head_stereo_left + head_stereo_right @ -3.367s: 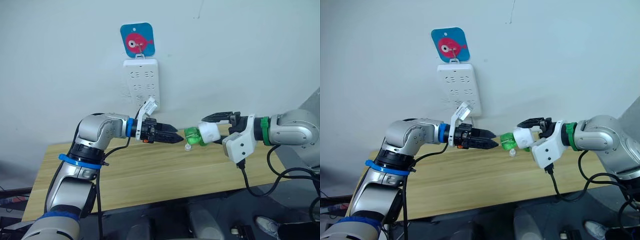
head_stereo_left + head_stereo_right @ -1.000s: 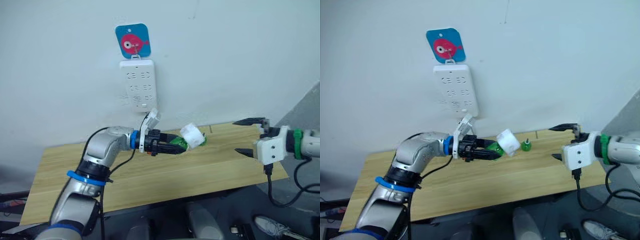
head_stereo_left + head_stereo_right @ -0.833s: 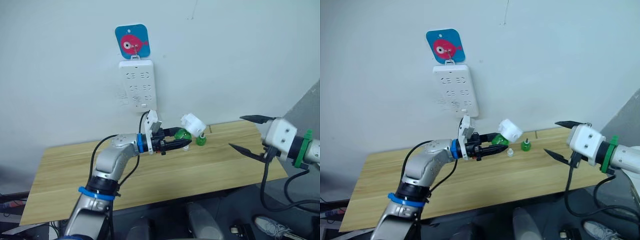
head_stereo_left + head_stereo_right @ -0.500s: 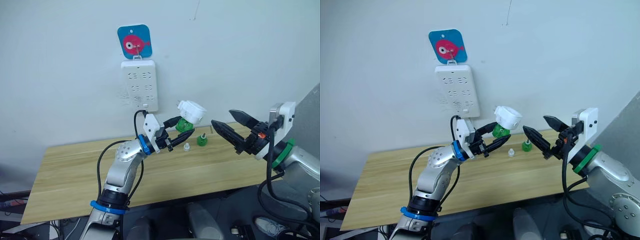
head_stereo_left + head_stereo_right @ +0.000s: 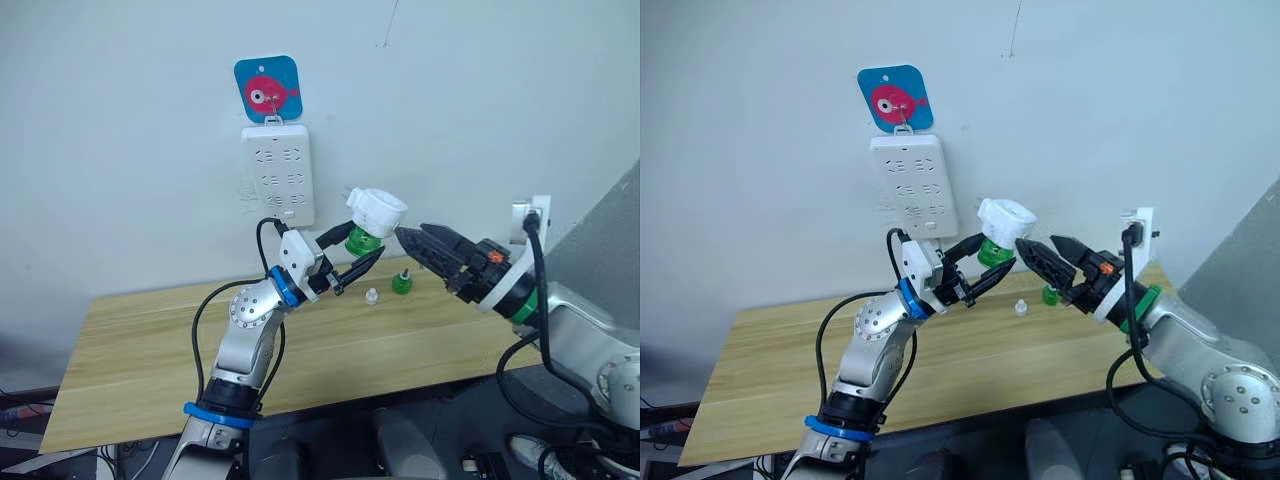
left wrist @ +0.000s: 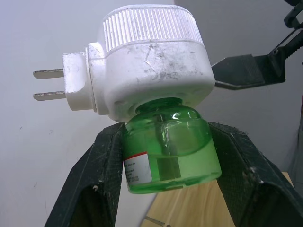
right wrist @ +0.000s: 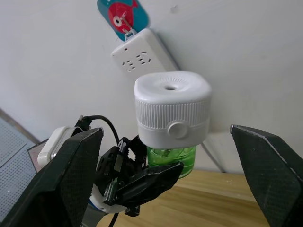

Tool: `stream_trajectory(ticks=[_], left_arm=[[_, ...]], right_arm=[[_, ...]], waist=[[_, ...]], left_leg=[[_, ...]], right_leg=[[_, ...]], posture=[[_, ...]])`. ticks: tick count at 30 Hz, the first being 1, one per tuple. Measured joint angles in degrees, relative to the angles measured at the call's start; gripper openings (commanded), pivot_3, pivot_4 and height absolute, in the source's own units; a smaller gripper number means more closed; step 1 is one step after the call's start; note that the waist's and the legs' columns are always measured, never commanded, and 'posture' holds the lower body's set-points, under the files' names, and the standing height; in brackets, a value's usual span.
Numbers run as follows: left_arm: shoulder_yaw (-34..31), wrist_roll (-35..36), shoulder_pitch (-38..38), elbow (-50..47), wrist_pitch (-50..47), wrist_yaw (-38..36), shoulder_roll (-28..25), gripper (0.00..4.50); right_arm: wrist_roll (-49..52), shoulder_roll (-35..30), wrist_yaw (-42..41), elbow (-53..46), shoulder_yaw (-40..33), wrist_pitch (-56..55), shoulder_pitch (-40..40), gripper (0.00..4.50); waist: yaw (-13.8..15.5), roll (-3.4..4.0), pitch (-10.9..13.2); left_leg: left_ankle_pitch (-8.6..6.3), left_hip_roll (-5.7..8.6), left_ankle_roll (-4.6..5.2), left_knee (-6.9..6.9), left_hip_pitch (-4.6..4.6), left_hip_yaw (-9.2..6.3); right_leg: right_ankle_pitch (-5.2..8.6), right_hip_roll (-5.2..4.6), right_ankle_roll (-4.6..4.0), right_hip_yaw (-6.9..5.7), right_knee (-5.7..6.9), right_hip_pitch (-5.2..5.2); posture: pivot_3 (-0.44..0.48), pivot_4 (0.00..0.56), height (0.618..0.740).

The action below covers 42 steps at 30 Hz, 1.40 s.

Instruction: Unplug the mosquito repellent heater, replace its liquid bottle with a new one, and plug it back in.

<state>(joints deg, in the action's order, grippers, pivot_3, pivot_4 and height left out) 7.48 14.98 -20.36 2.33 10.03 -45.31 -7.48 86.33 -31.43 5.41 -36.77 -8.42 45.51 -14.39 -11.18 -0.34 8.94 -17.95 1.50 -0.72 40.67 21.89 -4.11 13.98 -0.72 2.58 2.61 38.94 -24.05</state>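
Behind the wooden desk (image 5: pixel 150 340), a white wall is carrying a white multi-socket strip (image 5: pixel 278 174) hanging beneath a blue fish sticker (image 5: pixel 268 88). Above the desk's far edge, the left gripper (image 5: pixel 352 253) is holding a green liquid bottle (image 6: pixel 168 149) with its jaws clamped on the bottle's sides; the mosquito repellent heater (image 5: pixel 376 211) is sitting on top of that bottle, its two prongs (image 6: pixel 49 85) pointing sideways. The right gripper (image 5: pixel 1040 256) is hovering just beside the heater, jaws spread wide apart. Near the far edge, another green bottle (image 5: pixel 401 281) and a small white cap (image 5: pixel 371 295) are resting on the desk.
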Motion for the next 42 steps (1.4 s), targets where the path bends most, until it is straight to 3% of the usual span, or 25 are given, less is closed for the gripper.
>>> stream_trajectory(ticks=[16,31,34,37,42], left_arm=[[1.0,0.4,-0.3,-0.7,0.4,0.9,0.0,2.4],[1.3,0.5,-0.3,-2.2,0.2,0.7,-0.2,2.4],[1.3,0.7,-0.3,-2.4,0.2,0.7,-0.3,2.4],[1.3,0.8,-0.3,-2.8,0.2,0.5,-0.5,2.4],[1.3,0.8,-0.2,-2.8,0.2,0.6,-0.6,2.4]], right_arm=[[-11.0,3.3,-6.0,6.7,5.4,-0.2,-7.7,4.5],[-13.1,6.7,-8.8,9.1,5.4,0.0,-10.1,4.5],[-13.4,7.1,-9.1,9.9,5.3,0.0,-10.7,3.94],[-13.9,7.3,-9.1,10.5,5.1,0.0,-10.8,3.0],[-14.4,7.6,-9.2,10.5,5.1,0.1,-10.8,3.0]], waist=[[0.0,0.02,-0.1],[0.0,0.03,-0.1],[0.0,0.03,-0.1],[0.0,0.04,-0.1],[0.0,0.04,-0.1]], left_leg=[[0.0,-0.03,0.0,-0.01,0.02,-0.03],[0.0,-0.05,0.01,-0.01,0.0,-0.04],[-0.01,-0.04,0.01,-0.01,0.01,-0.04],[0.0,-0.04,0.01,-0.01,0.0,-0.04],[-0.01,-0.04,0.01,-0.01,0.0,-0.04]], right_leg=[[0.0,-0.07,0.0,0.0,-0.01,-0.01],[0.0,-0.18,0.0,-0.03,0.0,-0.02],[0.0,-0.18,0.0,-0.03,0.0,-0.02],[0.0,-0.2,0.0,-0.02,0.0,-0.02],[0.0,-0.2,0.0,-0.02,0.0,-0.02]], posture=[[-0.285,0.096,0.73],[-0.285,0.095,0.73],[-0.285,0.095,0.73],[-0.285,0.095,0.73],[-0.285,0.095,0.73]])
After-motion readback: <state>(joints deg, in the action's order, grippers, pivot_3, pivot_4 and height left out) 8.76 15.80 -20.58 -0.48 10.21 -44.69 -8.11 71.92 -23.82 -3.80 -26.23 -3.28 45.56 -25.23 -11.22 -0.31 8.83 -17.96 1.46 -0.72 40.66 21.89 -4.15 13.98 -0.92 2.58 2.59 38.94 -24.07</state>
